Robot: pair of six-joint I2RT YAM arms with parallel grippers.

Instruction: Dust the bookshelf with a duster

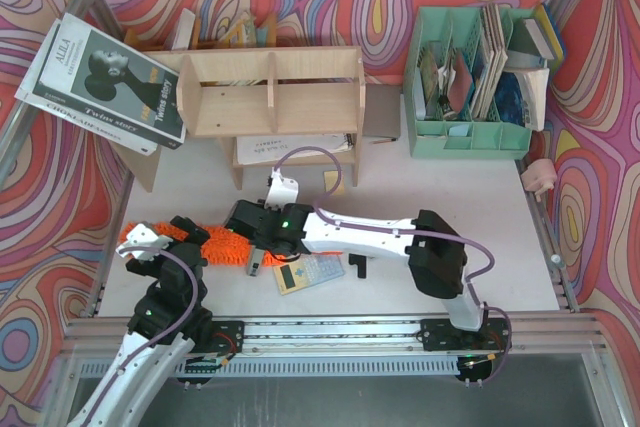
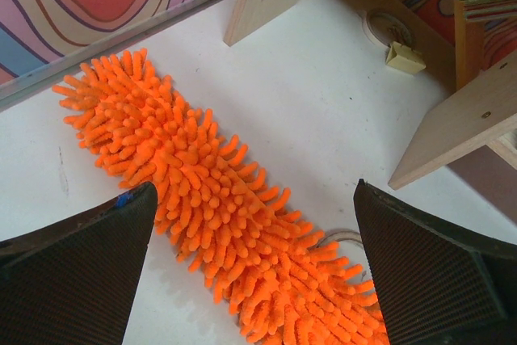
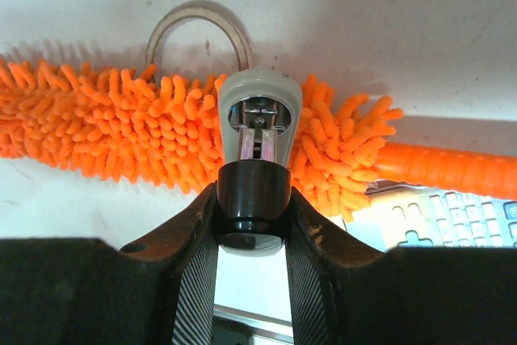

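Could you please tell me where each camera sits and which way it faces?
Top external: above and behind the robot, looking down at the table, the bookshelf, the left arm and the right arm.
Left wrist: on the left arm, looking down through the open left gripper at the duster.
Right wrist: on the right arm, looking down past the right gripper, shut on a small grey-and-black object.
Shared: all three show the duster.
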